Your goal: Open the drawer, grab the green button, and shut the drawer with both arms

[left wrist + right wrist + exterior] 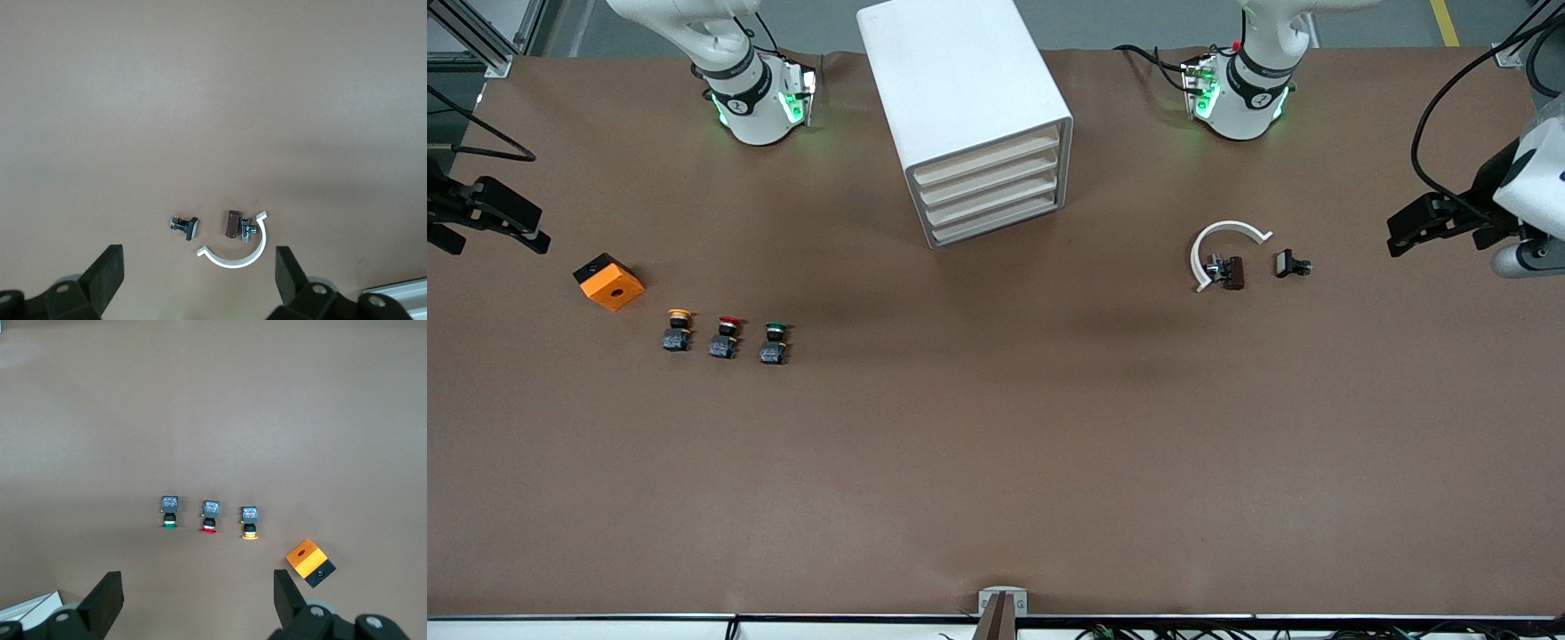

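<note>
Step in hand: none begun; every drawer (990, 190) is closed.
Left gripper (1427, 222): fingers wide, empty, waiting well clear of the cabinet (960, 107).
Right gripper (489, 218): wide, empty; button (774, 342) lies on the table nearby.
Next, you need a drawer front hooked and pulled.

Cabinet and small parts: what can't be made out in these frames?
- Cabinet: all four drawers shut, so the front view hides their contents; each wrist view catches only a corner.
- Dark parts by the white curved piece: too small to identify.
- Left gripper and right gripper: partly cut off by the front view's edges.
</note>
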Tool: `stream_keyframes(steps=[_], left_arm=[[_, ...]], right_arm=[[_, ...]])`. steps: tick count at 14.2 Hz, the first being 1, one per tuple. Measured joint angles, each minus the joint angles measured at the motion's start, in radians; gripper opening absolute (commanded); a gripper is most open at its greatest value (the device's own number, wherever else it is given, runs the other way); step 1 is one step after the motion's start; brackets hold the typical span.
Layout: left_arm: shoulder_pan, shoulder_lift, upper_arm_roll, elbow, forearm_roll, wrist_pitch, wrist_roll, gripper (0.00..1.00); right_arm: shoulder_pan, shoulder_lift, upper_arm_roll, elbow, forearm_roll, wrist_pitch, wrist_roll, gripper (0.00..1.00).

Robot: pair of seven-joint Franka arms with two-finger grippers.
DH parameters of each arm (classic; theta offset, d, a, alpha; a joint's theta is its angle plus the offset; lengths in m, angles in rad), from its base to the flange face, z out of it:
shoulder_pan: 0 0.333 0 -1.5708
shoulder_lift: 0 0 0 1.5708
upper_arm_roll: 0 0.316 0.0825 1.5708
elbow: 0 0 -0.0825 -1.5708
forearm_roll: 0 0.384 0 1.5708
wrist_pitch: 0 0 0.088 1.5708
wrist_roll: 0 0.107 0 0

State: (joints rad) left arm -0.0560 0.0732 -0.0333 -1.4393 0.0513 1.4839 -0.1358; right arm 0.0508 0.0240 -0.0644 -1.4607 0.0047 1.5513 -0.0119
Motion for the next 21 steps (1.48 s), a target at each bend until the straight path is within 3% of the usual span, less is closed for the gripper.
stream_keyframes(steps=[3,6,11,16,21], left_arm=[[-0.036,-0.044,0.04,-0.063,-0.005,0.015,0.017,1.0],[-0.046,-0.111,0.04,-0.152,-0.005,0.055,0.017,1.0],[-0.04,-0.169,0.033,-0.219,-0.05,0.061,0.017,1.0],[0.08,-0.173,-0.104,-0.226,-0.063,0.065,0.012,1.0],[0.088,-0.178,-0.122,-0.227,-0.063,0.065,0.009,1.0]], right_arm=[[0.002,0.001,0.0,0.0,0.0,0.0,0.0,1.0],[0.002,0.001,0.0,0.0,0.0,-0.003,0.0,1.0],[0.002,0.001,0.0,0.0,0.0,-0.009,0.0,1.0],[0.009,0.001,0.001,0.001,0.0,-0.01,0.0,1.0],[0.013,0.001,0.001,0.001,0.0,-0.011,0.0,1.0]])
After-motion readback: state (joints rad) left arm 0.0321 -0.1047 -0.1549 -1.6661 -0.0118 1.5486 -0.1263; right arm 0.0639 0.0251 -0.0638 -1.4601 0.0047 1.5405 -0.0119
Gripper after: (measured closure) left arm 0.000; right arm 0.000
